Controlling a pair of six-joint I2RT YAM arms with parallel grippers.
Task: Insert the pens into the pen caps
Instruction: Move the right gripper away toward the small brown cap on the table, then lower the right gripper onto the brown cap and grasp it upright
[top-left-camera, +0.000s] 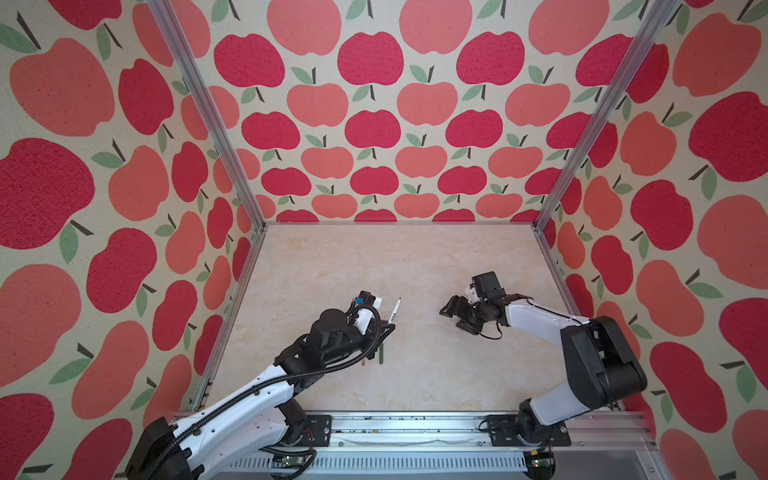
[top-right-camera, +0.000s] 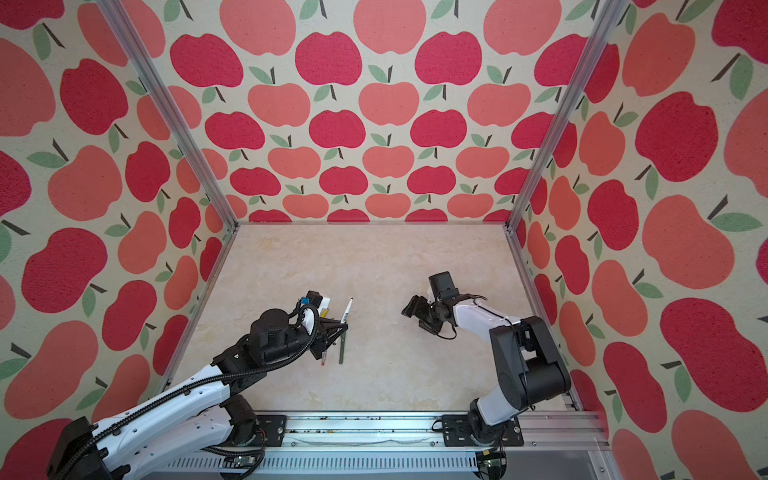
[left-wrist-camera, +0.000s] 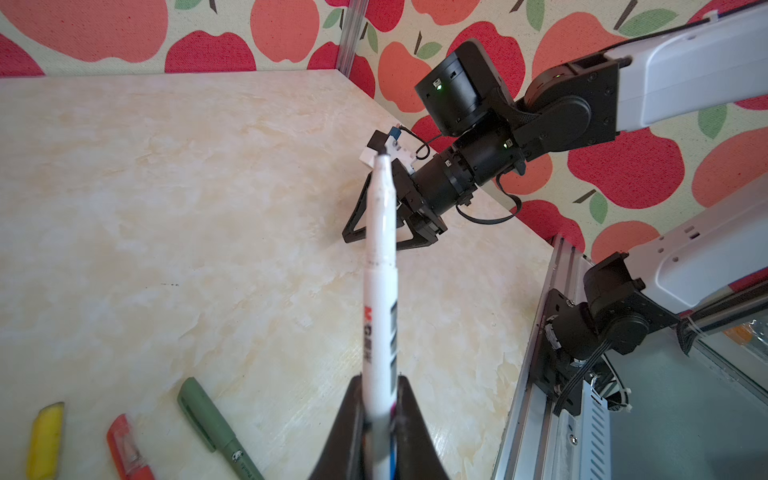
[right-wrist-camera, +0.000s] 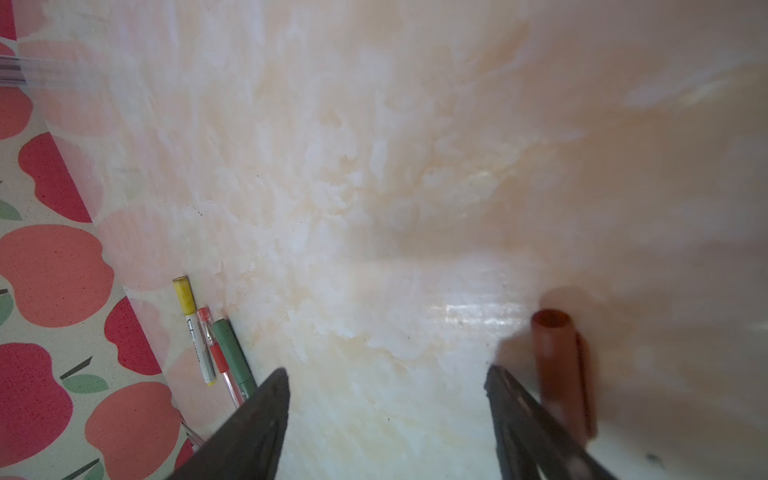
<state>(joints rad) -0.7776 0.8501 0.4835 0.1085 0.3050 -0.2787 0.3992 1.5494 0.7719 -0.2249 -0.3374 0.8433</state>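
Note:
My left gripper is shut on a white pen with a dark tip, which sticks out forward above the table and also shows in both top views. The pen's tip points toward the back wall. In the right wrist view that right gripper is open over bare table with nothing between its fingers. A brown pen cap, blurred, lies just outside one finger. A yellow-capped white pen, a red pen and a green pen lie side by side under my left arm.
The marble-look table is boxed in by apple-print walls with aluminium posts at the back corners. A metal rail carrying both arm bases runs along the front edge.

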